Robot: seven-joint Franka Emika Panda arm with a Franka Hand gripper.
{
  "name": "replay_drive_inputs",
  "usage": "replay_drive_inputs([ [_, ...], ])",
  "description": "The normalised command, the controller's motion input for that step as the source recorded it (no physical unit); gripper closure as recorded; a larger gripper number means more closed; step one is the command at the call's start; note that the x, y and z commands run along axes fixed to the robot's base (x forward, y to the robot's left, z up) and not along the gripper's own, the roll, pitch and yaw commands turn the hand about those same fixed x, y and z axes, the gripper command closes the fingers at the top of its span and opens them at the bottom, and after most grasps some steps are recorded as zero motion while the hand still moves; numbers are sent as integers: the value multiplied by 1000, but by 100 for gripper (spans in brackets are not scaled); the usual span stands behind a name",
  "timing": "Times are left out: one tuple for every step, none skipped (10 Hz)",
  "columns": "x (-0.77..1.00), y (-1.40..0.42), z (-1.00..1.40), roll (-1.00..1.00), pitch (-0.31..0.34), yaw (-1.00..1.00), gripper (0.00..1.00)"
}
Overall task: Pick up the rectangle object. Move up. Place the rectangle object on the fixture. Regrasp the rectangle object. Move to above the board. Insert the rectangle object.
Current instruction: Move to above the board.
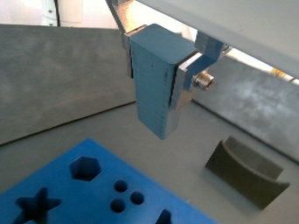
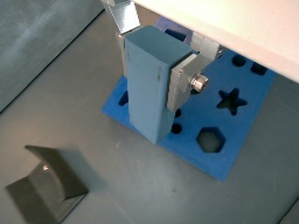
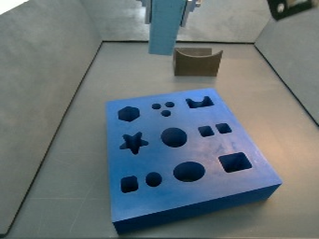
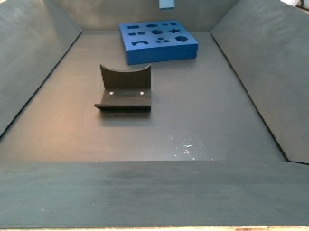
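Grey-blue and smooth, the rectangle object (image 1: 155, 80) hangs upright in the gripper (image 1: 163, 66), its long axis pointing down at the floor. In both wrist views a flat silver finger (image 2: 186, 80) presses against one narrow face of the block, with a round bolt head showing on the plate; the opposite finger is mostly hidden behind the block, so the pincer is clamped on the piece near its upper end. The lower end of the block is free and touches nothing.

In a side view the rectangle object (image 3: 165, 26) shows at the top edge of the picture, held in the air above the far end of the grey floor (image 3: 75, 112), between the board (image 3: 181, 154) and the fixture (image 3: 195, 60). The gripper itself is almost cut off there.

The board lies flat on the floor, bright blue, with star, hexagon, round, oval and square cut-outs; none of them holds a piece. The fixture stands apart from the board, brown-olive, with two raised side walls and a dip between them, and it is bare. In a side view the fixture (image 4: 123, 87) sits near the middle of the floor with the board (image 4: 158, 41) beyond it towards the far wall; only the lower end of the block shows there, at the top edge.
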Motion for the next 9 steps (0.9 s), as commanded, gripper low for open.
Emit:
replay_drive_inputs([
  [-50, 33, 6, -1000, -117, -92, 100],
  [-53, 43, 7, -1000, -115, -84, 100],
  [-54, 42, 9, -1000, -118, -81, 100],
  [-55, 42, 11, -1000, -121, -80, 100],
  [-53, 42, 7, -1000, -124, -72, 100],
  [-50, 38, 8, -1000, -127, -68, 100],
  [-51, 39, 10, -1000, -130, -49, 100],
  [-49, 39, 12, -929, -131, -31, 100],
  [-50, 36, 5, -582, -97, -12, 100],
])
